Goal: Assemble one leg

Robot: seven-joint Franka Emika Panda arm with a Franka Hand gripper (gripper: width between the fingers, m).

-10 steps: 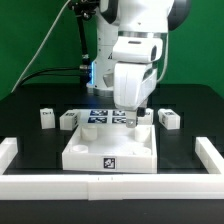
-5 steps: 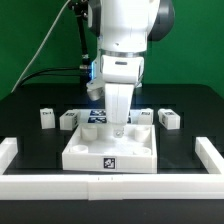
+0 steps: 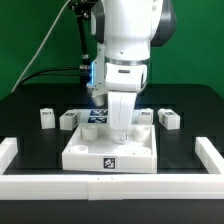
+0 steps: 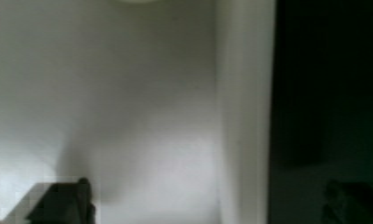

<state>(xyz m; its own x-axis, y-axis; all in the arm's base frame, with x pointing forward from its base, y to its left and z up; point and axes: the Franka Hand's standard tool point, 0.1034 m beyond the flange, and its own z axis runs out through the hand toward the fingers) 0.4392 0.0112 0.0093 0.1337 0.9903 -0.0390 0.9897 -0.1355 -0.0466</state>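
Small white legs with marker tags stand on the black table behind the panel: two on the exterior view's left (image 3: 46, 118) (image 3: 68, 120) and two on the right (image 3: 168, 119). The large white square panel (image 3: 90, 150) lies in front of them. My gripper (image 3: 118, 134) points straight down, its tips down on either side of the panel's far wall. In the wrist view the fingers (image 4: 58, 203) stand wide apart, the gripper (image 4: 204, 206) is open with the blurred white panel surface (image 4: 130, 110), the panel's raised wall and some black table between them. It holds no leg.
The marker board (image 3: 97, 114) lies behind the panel, partly hidden by the arm. A white rail (image 3: 110, 186) runs along the front, with white blocks at the left (image 3: 8, 150) and right (image 3: 210, 152) ends. Another white part (image 3: 146, 116) shows beside the gripper.
The arm has swung toward the exterior view's left and come down, from above the panel's far right corner to down around the panel's far wall. The legs have not moved.
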